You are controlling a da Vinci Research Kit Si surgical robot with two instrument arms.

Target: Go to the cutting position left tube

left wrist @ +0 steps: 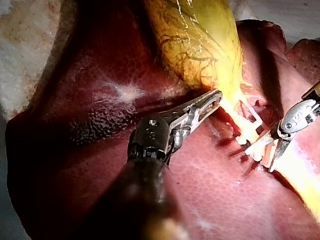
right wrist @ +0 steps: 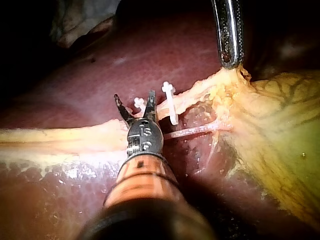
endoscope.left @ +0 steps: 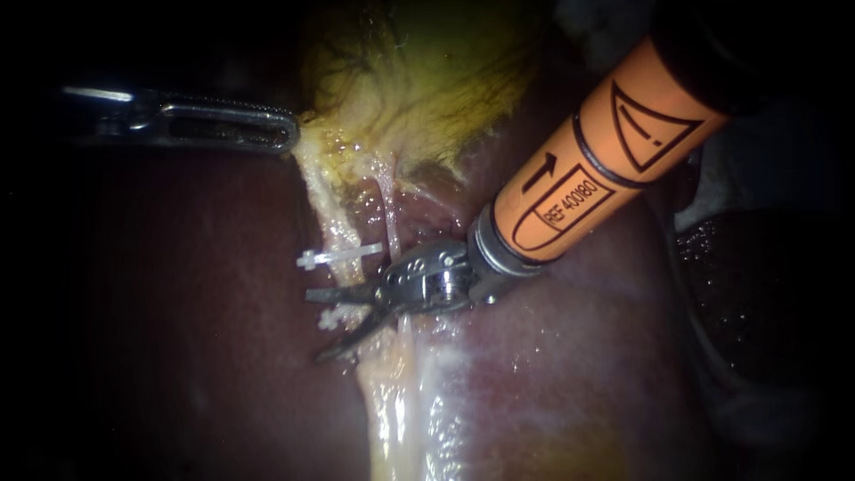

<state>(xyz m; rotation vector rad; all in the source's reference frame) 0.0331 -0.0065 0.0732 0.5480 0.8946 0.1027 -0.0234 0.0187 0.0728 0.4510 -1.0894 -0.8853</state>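
The left tube (endoscope.left: 331, 223) runs pale and fatty from the gallbladder (endoscope.left: 427, 80) down over the liver (endoscope.left: 178, 338). It carries two white clips, an upper one (endoscope.left: 338, 256) and a lower one (endoscope.left: 331, 317). My right instrument (endoscope.left: 313, 325), on an orange shaft, has its blades open across this tube, with the lower clip (right wrist: 139, 103) between them. A thin right tube (endoscope.left: 387, 200) lies just beside it. My left instrument (endoscope.left: 292, 134) is shut on the gallbladder's lower edge, holding it taut.
Dark red liver surrounds the tubes on both sides. A yellow-white fatty strip (endoscope.left: 392, 419) continues below the clips. The right instrument's metal wrist (endoscope.left: 436, 276) sits over the right tube's lower part.
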